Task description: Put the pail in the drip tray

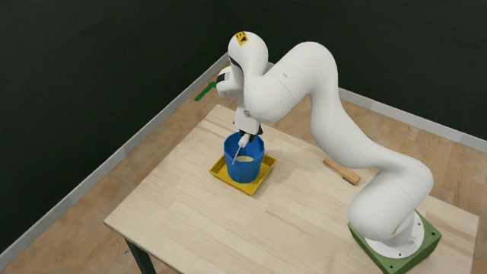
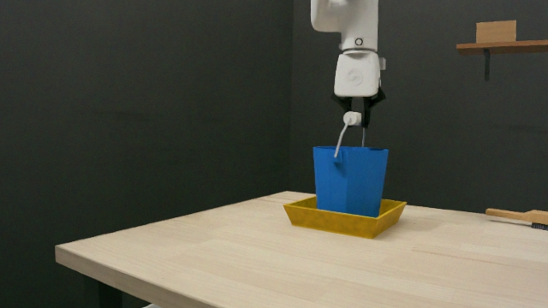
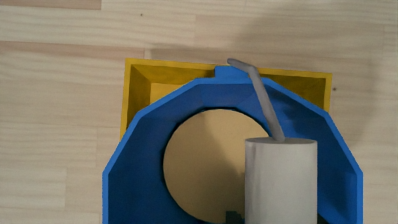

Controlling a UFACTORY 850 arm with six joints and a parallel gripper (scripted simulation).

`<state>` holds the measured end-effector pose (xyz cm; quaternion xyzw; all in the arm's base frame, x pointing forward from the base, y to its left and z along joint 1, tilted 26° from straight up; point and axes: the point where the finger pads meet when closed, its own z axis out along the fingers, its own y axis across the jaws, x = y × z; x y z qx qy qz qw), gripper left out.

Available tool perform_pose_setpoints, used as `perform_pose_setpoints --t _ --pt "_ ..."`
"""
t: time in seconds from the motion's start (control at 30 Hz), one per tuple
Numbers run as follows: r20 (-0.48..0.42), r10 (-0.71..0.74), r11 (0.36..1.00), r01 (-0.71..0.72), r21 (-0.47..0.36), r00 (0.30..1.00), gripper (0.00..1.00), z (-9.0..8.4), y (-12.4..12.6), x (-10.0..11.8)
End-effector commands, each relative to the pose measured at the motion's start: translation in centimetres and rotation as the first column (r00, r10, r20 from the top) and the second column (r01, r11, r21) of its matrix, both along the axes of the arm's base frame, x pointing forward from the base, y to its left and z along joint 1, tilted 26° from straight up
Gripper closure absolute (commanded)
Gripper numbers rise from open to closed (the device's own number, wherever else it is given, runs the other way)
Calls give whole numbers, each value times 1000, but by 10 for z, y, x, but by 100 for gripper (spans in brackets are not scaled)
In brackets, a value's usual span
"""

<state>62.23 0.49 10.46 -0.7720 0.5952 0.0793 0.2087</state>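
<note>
The blue pail [image 2: 350, 180] hangs upright inside the yellow drip tray [image 2: 345, 216], its base down between the tray's walls; I cannot tell whether it touches the floor. My gripper [image 2: 358, 116] is straight above it, shut on the white grip of the pail's wire handle [image 2: 352, 118]. In the top view the pail [image 1: 243, 157] sits within the tray [image 1: 243, 171] under the gripper [image 1: 246, 138]. The wrist view looks down into the pail [image 3: 230, 155], with the handle grip [image 3: 280, 180] close up and the tray [image 3: 145, 82] showing behind the rim.
A wooden-handled brush [image 1: 342, 170] lies on the table to the right of the tray, also in the exterior view [image 2: 517, 215]. A wall shelf with a wooden block [image 2: 497, 36] is high at the right. The arm's green base [image 1: 396, 237] stands at the table's near right corner.
</note>
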Motion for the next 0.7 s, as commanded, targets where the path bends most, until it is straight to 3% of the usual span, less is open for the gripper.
perform_pose_setpoints --t 0.0,0.6,0.63,0.67 --pt "2 -1 1000 1 0 1000 100 1 0 1" --pt "2 -1 1000 1 0 1000 100 1 0 1" --pt "2 -1 1000 1 0 1000 0 1 0 1" --pt "2 -1 1000 1 0 1000 0 1 0 1"
